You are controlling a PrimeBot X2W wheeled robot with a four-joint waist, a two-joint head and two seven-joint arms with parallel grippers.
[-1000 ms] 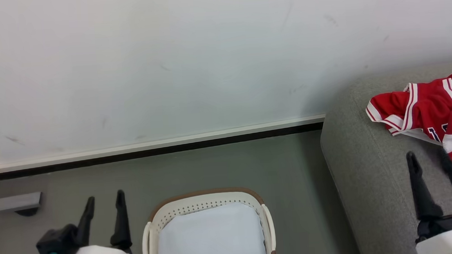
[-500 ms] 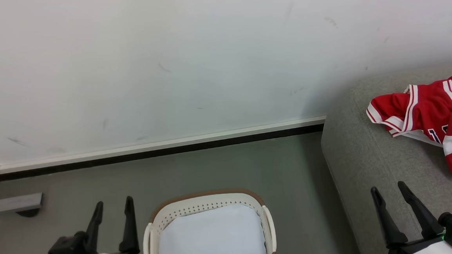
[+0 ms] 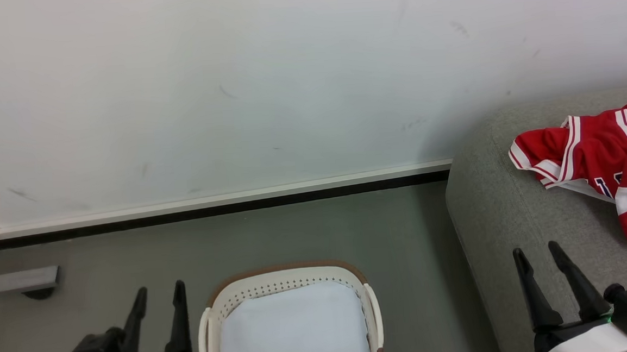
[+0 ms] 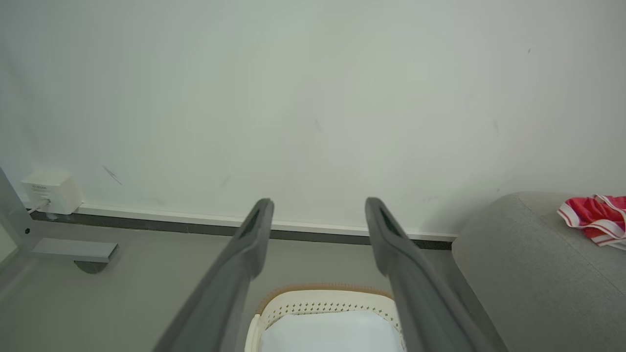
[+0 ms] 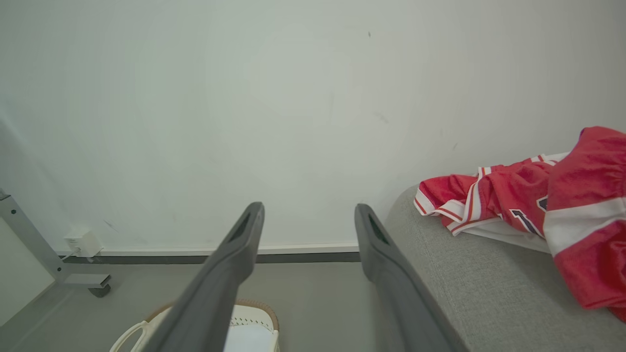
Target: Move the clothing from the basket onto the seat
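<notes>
1. Writing: the red clothing [image 3: 589, 151], trimmed in white stripes, carries a dark-edged numeral in the right wrist view. It is folded over and cannot be read in full.
2. The clothing lies crumpled on the grey sofa [image 3: 501, 213], well apart from the basket [image 3: 287, 278]. The basket stands on the floor [image 3: 295, 231], showing its white liner [image 3: 293, 329].
3. The left gripper [image 3: 160, 289] hovers just left of the basket, jaws spread wide, holding nothing. The right gripper [image 3: 535, 248] hangs over the sofa's near edge, equally wide and empty, near the clothing without touching it.
4. The left wrist view adds a white wall box [image 4: 49, 189] beside a grey metal foot [image 4: 73, 249]. The sofa's rounded end lies between basket and clothing.
</notes>
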